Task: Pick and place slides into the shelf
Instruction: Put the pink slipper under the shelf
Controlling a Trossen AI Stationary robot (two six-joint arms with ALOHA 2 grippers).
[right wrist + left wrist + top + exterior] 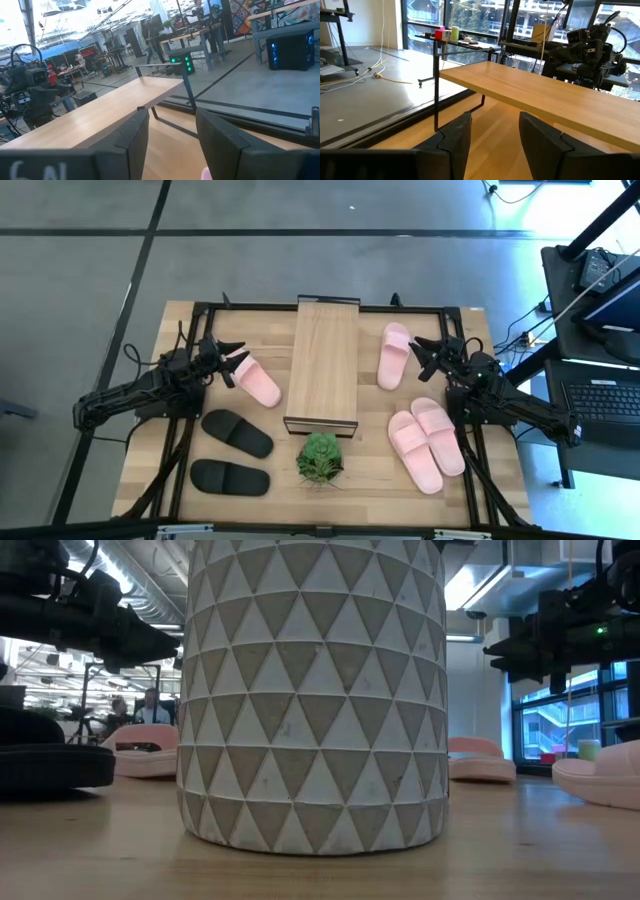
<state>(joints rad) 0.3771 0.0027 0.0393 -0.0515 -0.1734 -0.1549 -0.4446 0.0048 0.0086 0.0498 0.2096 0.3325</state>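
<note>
Shelf (322,370): set lengthwise at the table's middle, plank top bare.
Slides: one pink slide (258,381) is seen left of the shelf, another (394,355) right of it; a pink pair (428,442) lies near the right front; two black slides (236,432) lie at the left front.
Left gripper (233,361): held over the left pink slide, fingers spread, nothing held.
Right gripper (424,355): held beside the right pink slide, fingers parted, nothing held.
Potted plant (320,458): placed in front of the shelf.

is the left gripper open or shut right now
Open. In the left wrist view its two dark fingers stand apart with bare tabletop showing between them, nothing held; the left gripper hovers beside a pink slide.
</note>
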